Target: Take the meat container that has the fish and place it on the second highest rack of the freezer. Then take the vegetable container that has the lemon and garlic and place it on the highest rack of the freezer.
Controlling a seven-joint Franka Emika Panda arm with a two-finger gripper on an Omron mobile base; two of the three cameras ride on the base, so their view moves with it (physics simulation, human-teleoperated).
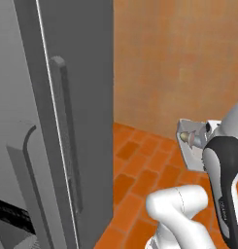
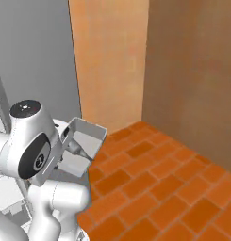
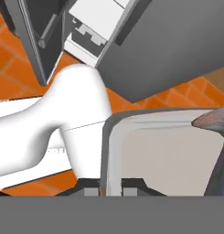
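Observation:
My gripper point(image 3: 109, 191) is shut on the wall of the meat container point(image 3: 163, 155), a small grey straight-walled tray held off the floor and tilted. The same meat container point(image 2: 85, 143) hangs beside my arm, in front of the freezer point(image 2: 37, 61). The fish point(image 3: 213, 119) lies inside it, its grey-brown tip against the far wall. From the left, the meat container point(image 1: 191, 148) shows past my forearm. The freezer point(image 1: 67, 121) stands at the left with a long vertical handle point(image 1: 67, 131). The vegetable container, lemon and garlic are out of view.
An orange tiled floor point(image 2: 154, 183) spreads to the right. Tan walls point(image 2: 187, 70) meet in a corner behind it. White shelving and an open grey door point(image 3: 35, 36) of the freezer show past my arm point(image 3: 63, 123).

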